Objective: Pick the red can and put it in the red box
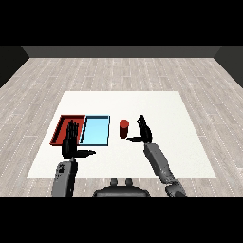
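Observation:
A red can point(124, 128) stands upright on the white table point(156, 109), just right of the light blue tray point(95, 130). The red tray point(62, 125) lies at the left, beside the blue one. My right hand point(144, 130) is open a little to the right of the can, fingers straight up and thumb reaching toward the can's base without touching it. My left hand point(70, 141) is open too, raised over the near edge of the red tray and hiding part of it.
The two trays lie side by side on the table's left half. The table's near edge runs beneath my forearms.

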Available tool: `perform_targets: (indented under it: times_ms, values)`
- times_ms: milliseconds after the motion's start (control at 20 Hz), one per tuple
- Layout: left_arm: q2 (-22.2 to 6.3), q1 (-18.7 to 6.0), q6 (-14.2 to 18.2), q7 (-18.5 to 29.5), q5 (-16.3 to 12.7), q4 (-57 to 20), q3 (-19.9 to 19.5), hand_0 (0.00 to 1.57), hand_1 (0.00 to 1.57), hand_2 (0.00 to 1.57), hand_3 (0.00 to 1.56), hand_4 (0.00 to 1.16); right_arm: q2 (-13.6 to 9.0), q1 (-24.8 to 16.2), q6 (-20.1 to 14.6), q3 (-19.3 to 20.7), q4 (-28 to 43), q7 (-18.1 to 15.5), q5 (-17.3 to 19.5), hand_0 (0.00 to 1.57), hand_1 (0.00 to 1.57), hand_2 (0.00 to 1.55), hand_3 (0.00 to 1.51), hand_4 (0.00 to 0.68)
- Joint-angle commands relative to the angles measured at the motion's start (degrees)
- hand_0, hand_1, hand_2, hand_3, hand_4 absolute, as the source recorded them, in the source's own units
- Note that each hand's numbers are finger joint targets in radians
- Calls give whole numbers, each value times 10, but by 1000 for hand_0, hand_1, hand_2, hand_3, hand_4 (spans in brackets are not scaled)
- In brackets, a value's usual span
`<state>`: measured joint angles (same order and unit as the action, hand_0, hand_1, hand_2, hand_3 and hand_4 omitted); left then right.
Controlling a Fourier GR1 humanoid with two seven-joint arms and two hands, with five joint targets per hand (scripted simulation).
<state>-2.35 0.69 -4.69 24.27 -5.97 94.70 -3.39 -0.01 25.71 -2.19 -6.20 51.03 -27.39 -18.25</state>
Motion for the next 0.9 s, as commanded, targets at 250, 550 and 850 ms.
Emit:
perform_targets:
  times_ms: [250,550,850]
  values:
    - [17,-21,24,-1,22,-20,15,0,0,0,0,0,0,51,6,-35,-99,-53,-73,0,0,0,0,0]
    - [4,-22,-4,17,-5,-34,-3,0,0,0,0,0,0,113,-43,-103,-144,-62,-147,0,0,0,0,0]
    - [2,-14,-11,30,-4,-31,-3,0,0,0,0,0,0,154,-56,-152,-198,-80,-213,0,0,0,0,0]
